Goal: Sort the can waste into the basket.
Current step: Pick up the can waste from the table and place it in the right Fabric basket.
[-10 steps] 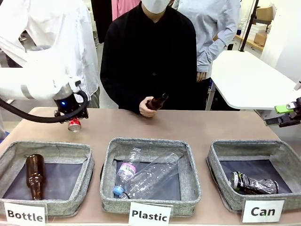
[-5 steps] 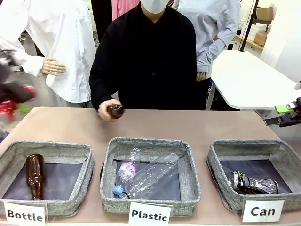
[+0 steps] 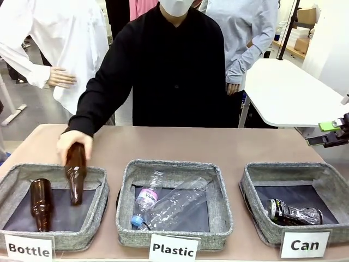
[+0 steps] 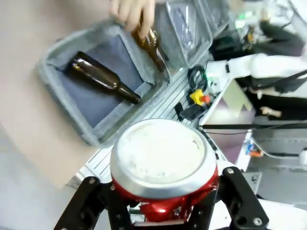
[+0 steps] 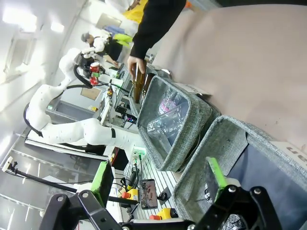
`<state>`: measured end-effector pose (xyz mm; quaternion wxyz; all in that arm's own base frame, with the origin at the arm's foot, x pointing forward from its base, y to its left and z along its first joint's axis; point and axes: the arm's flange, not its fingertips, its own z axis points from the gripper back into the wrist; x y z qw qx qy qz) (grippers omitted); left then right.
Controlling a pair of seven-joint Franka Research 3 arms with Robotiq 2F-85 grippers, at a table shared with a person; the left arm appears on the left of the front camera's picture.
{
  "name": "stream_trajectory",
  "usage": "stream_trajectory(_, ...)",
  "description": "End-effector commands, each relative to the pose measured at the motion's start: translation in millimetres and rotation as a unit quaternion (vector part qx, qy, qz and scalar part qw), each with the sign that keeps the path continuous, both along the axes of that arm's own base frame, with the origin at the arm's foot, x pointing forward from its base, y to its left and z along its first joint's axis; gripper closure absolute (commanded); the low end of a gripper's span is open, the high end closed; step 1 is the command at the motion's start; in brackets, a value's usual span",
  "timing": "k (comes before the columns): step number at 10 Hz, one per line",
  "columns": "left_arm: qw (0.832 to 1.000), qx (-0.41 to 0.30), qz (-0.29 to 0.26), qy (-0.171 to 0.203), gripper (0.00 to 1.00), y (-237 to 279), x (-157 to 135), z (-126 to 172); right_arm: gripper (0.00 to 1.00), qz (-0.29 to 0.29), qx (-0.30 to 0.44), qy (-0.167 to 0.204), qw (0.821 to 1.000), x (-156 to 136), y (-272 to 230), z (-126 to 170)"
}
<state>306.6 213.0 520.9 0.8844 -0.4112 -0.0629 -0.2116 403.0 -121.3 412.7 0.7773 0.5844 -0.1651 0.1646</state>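
1. The table (image 3: 229, 143) is a plain tan top. Three grey fabric bins sit in a row along the robot's edge, each with a white sign. That's the Bottle bin (image 3: 52, 169) on the left, the Plastic bin (image 3: 221, 196) in the middle, and the basket (image 3: 248, 185) signed "Can" on the right.
2. The dark can (image 3: 294, 213) lies on its side, all crumpled, on the basket's dark floor.
3. The red can (image 4: 163, 160) is up in the air, clamped in the robot's left hand (image 4: 163, 196). There's a finger on each side and the silver top faces the wrist camera. The Bottle bin shows beyond it, so it's well apart from the basket.
4. The robot's right hand (image 3: 327, 134) hangs at the table's right end, near the basket. It's spread wide with nothing between the green pads (image 5: 214, 175).
5. A person (image 3: 174, 71) in black leans over from the far side. The person's hand (image 3: 71, 143) tips a brown bottle (image 3: 76, 174) neck-down into the Bottle bin, just beside a second brown bottle (image 3: 41, 203) that lies flat.
6. Crushed clear plastic bottles (image 3: 174, 204) lie in the Plastic bin.
7. Room-wise, there's a white table (image 3: 289, 90) behind on the right and grey floor (image 3: 32, 114) off to the left.
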Motion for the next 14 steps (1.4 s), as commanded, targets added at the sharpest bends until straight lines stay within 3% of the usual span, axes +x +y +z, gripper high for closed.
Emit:
stream_trajectory(1,0.996,-0.075,0.043,0.000,1.00,59,8,28,0.00,0.003,0.002,-0.011,1.000,-1,0,2)
stream_trajectory(2,0.990,-0.136,0.038,-0.014,1.00,96,-10,34,0.00,0.003,0.002,-0.011,1.000,-1,0,2)
stream_trajectory(4,0.979,-0.195,0.052,-0.029,1.00,123,-30,23,0.00,0.003,0.002,-0.011,1.000,-1,0,2)
stream_trajectory(6,0.967,-0.233,0.101,0.002,1.00,120,-33,14,0.00,0.003,0.002,-0.011,1.000,-1,0,2)
stream_trajectory(8,0.957,-0.236,0.166,0.025,1.00,92,-19,13,0.00,0.003,0.002,-0.011,1.000,-1,0,2)
stream_trajectory(10,0.965,-0.190,0.181,0.031,1.00,43,-1,16,0.00,0.003,0.002,-0.011,1.000,-1,0,2)
stream_trajectory(12,0.982,-0.132,0.129,0.034,1.00,-16,27,21,0.00,0.003,0.002,-0.011,1.000,-1,0,2)
stream_trajectory(14,0.996,-0.059,0.023,0.066,1.00,-83,64,11,0.00,0.003,0.002,-0.011,1.000,-1,0,2)
